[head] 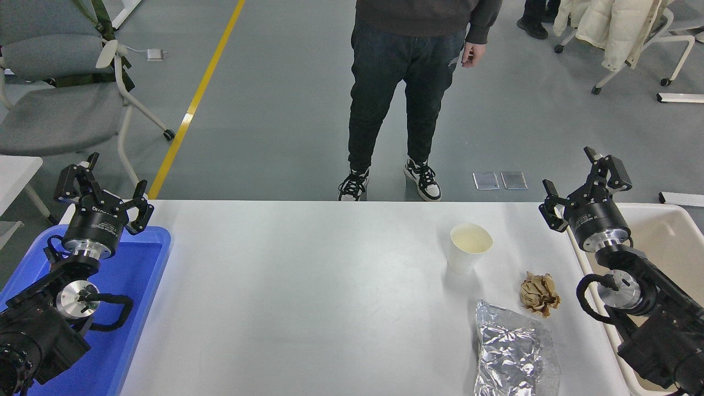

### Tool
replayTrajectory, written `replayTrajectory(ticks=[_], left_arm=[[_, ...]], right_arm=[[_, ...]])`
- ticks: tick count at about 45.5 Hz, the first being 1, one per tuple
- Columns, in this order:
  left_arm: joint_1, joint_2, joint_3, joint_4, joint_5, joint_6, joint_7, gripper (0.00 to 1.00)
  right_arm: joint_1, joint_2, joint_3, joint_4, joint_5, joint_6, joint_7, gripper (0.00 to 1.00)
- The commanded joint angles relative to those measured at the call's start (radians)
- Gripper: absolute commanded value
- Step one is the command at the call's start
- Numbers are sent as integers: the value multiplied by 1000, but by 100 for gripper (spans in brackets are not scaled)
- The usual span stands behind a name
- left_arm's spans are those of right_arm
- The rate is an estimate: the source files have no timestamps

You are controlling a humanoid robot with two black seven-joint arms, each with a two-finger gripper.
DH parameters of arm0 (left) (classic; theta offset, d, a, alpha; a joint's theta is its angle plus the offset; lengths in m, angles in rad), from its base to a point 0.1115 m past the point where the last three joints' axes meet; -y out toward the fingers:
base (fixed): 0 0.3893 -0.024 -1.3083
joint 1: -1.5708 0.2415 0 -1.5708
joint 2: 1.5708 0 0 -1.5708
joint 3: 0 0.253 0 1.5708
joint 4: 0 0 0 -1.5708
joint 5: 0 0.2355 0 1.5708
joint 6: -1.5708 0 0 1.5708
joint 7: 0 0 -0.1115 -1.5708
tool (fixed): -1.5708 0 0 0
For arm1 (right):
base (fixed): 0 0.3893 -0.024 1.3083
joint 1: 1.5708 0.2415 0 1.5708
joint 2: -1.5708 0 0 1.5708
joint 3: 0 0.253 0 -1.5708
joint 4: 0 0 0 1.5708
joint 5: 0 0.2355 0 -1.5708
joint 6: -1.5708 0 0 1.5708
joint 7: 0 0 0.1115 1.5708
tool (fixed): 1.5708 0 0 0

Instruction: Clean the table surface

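The white table surface fills the middle of the head view. On its right part stand a white paper cup, upright and empty, a crumpled brown paper ball, and a crinkled silver foil bag lying flat at the front. My right gripper is open and empty, held above the table's far right edge, apart from the cup. My left gripper is open and empty, parked above the far end of the blue tray at the left.
A beige bin sits at the table's right edge under my right arm. A person stands at the far side. A grey chair stands at the far left. The table's left and middle parts hold nothing.
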Motion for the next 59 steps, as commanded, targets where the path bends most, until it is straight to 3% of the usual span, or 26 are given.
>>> replayTrajectory(ticks=[1,59], left_arm=[[0,0,0,0,0,0,0,100],[0,0,0,0,0,0,0,100]], right_arm=[[3,-1,4,-4,0,-5,0,100],[18,-48,-8,2,6,5,-6,100]])
